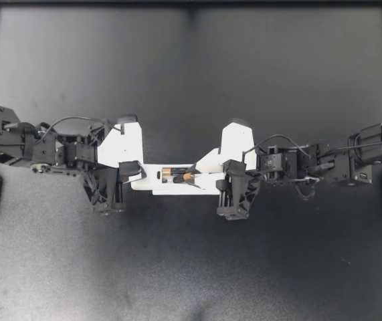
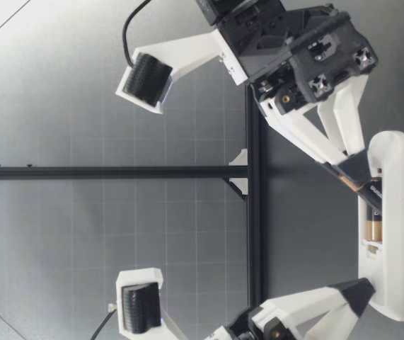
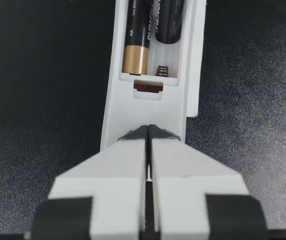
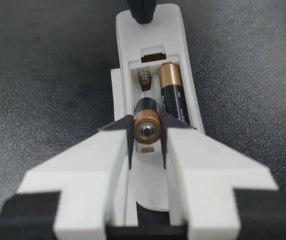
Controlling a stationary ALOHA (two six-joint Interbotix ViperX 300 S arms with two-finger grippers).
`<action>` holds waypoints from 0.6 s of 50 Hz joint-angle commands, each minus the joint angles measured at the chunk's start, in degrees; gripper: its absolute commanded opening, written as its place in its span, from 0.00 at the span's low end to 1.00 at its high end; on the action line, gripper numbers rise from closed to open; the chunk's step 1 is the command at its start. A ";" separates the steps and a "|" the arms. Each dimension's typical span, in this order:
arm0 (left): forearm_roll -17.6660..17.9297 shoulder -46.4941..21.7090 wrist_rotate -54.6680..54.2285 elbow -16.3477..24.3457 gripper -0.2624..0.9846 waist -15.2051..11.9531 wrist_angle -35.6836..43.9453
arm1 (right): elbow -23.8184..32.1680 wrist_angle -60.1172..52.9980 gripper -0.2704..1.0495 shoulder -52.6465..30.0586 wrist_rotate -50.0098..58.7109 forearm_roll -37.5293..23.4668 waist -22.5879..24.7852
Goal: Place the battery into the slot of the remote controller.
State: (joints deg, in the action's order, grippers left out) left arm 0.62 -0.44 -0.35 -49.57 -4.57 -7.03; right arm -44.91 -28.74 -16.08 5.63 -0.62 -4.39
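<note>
The white remote controller [image 1: 152, 180] lies face down mid-table with its battery bay open. One battery [image 4: 174, 97] sits flat in one bay. My right gripper [image 1: 195, 175] is shut on a second battery [image 4: 148, 126], tilted, with its far end dipping into the other bay near the spring [image 4: 143, 76]. My left gripper [image 1: 139, 175] is shut, its tips resting on the remote's opposite end [image 3: 150, 107]. In the low view the held battery [image 2: 368, 193] slants down into the remote [image 2: 394, 234].
The dark table mat [image 1: 191, 80] stretches around the remote on all sides, bounded by a black frame [image 1: 191, 4]. A small white flat piece [image 3: 193, 95] sticks out beside the remote's edge. Both arms reach in low over the table.
</note>
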 commanded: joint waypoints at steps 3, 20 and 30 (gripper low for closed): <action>0.09 0.62 0.09 0.35 0.08 -0.18 -0.09 | 1.41 1.93 0.23 1.49 -0.09 -0.09 -0.35; 0.18 0.88 0.09 0.44 0.08 -0.18 0.00 | 4.83 12.74 0.24 3.34 -0.09 -1.32 -0.44; 0.18 0.88 0.00 0.26 0.08 -0.18 0.00 | 6.33 14.94 0.31 2.90 -0.09 -1.49 -0.35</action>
State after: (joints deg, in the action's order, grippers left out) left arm 0.70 -0.44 -0.26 -49.66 -4.57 -7.03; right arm -39.99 -13.97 -14.77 5.54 -2.02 -4.48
